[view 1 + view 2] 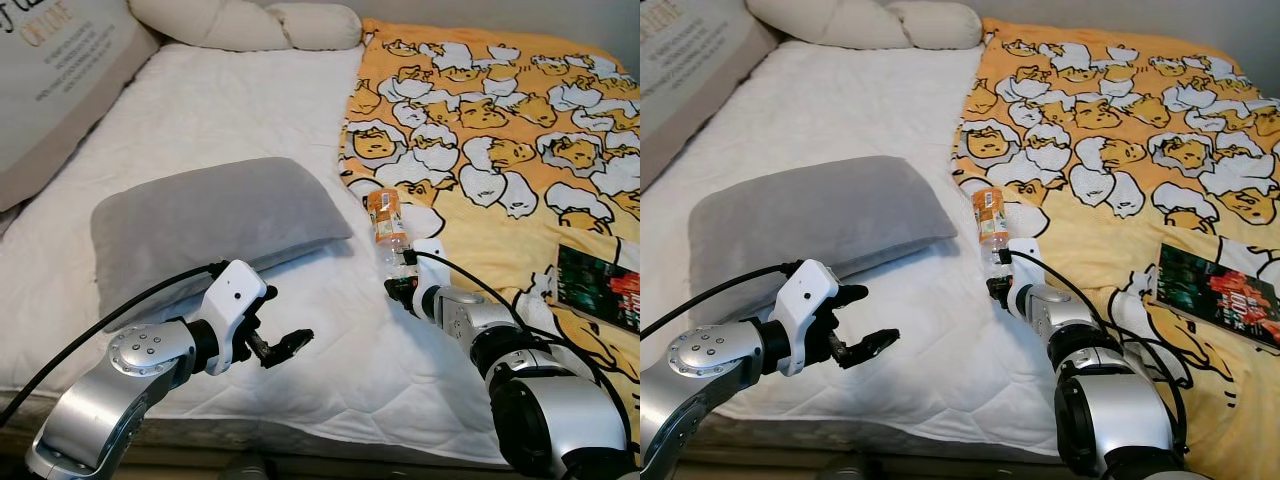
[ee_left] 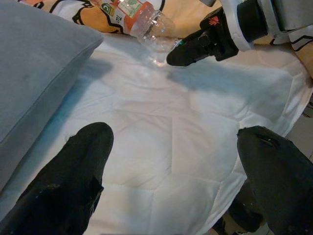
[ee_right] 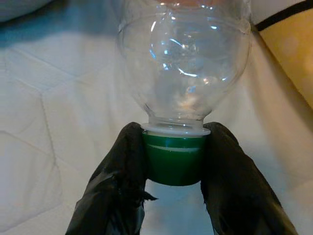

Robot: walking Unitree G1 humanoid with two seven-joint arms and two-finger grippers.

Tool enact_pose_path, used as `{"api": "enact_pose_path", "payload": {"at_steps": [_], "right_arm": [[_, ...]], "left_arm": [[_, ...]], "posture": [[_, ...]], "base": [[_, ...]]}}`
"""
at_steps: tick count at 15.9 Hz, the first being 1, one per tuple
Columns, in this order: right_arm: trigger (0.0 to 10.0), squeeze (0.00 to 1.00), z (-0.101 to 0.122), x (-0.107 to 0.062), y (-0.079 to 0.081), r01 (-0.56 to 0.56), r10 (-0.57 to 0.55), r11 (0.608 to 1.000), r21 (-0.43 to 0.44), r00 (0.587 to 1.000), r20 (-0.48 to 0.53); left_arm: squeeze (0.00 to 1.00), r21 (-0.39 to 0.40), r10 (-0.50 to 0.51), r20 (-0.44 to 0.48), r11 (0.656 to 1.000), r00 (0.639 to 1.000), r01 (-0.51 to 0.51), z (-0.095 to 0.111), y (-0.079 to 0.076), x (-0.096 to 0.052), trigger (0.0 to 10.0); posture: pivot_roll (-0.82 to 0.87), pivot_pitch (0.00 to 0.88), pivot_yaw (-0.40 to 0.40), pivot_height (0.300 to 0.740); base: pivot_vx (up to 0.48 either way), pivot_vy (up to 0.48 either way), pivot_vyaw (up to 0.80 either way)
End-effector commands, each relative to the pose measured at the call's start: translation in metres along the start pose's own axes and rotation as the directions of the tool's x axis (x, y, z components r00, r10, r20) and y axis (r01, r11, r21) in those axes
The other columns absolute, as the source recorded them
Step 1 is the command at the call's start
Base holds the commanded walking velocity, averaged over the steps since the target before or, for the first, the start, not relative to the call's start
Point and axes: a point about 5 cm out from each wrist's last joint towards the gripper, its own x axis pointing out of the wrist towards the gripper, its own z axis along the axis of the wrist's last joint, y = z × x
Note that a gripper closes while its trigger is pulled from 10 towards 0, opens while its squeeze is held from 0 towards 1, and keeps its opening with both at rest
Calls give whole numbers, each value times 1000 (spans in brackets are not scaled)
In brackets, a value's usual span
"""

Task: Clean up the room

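Covering most of the scene is a bed (image 1: 250, 100) with a white quilted mattress cover, its right half under a yellow cartoon-print blanket (image 1: 500, 130). A large printed cushion (image 1: 50, 70) leans at the far left, with cream bolster pillows (image 1: 250, 22) along the far edge. A grey pillow (image 1: 210, 225) lies on the white cover, near left of centre. A dark book (image 1: 598, 285) rests on the blanket at the right. A clear plastic bottle (image 1: 387, 228) with an orange label lies at the blanket's left border, green cap (image 3: 173, 159) pointing near. The right gripper (image 3: 173, 161) is clamped on that cap, one finger (image 3: 120, 181) on each side. The left gripper (image 1: 285, 345) hovers over the near edge of the mattress, fingers spread apart, holding nothing.
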Motion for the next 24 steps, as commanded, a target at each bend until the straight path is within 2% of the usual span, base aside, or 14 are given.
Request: {"api": "enact_pose_path", "payload": {"at_steps": [1,9,10,12,16,17,18,20,21,23,24], "right_arm": [[0,0,3,-1,-1,-5,4,1000,13,1000,20],[0,0,3,-1,-1,-5,4,1000,13,1000,20],[10000,0,-8,-15,-4,21,-21,1000,-2,986,166],[10000,0,-26,-37,0,58,-52,998,-15,966,255],[10000,0,-31,-40,-3,63,-57,998,-17,969,241],[10000,0,-27,-54,3,57,-54,998,-1,957,285],[10000,0,-26,-57,4,58,-57,998,3,953,298],[10000,0,-18,-69,13,4,-32,998,70,914,405],[10000,0,-18,-74,17,-26,-7,997,71,902,431],[10000,0,-27,-86,29,-89,70,996,25,903,424],[10000,0,-29,-88,31,-102,84,995,20,905,418]], "left_arm": [[0,9,19,6,1000,1000,-20,2,3,-2,10000],[0,9,19,6,1000,1000,-20,2,3,-2,10000],[0,9,145,25,989,989,-145,-2,12,10,10000],[0,15,226,-4,974,974,-225,-11,20,17,10000],[0,24,240,-7,970,971,-240,-14,25,14,10000],[0,22,254,24,967,967,-255,-13,25,14,10000],[0,20,258,31,966,966,-258,-13,24,14,10000],[0,-3,319,75,948,945,-320,-11,22,13,10000],[0,-18,344,91,939,935,-343,-10,21,14,10000],[0,-66,398,133,917,908,-392,-6,19,13,10000],[0,-76,397,141,918,907,-390,-6,17,12,10000]], "posture": [[89,0,-15,740],[89,0,-15,740],[-43,0,51,740],[-40,0,50,740],[-33,0,46,740],[-32,0,44,740],[-32,0,44,740],[-30,0,41,740],[-28,0,40,740],[-24,0,42,740],[-23,0,42,740]], "base": [[0,0,0],[0,0,0],[0,0,800],[0,0,800],[0,0,800],[0,0,800],[0,0,800],[0,0,800],[0,0,800],[0,0,800],[0,0,800]]}}
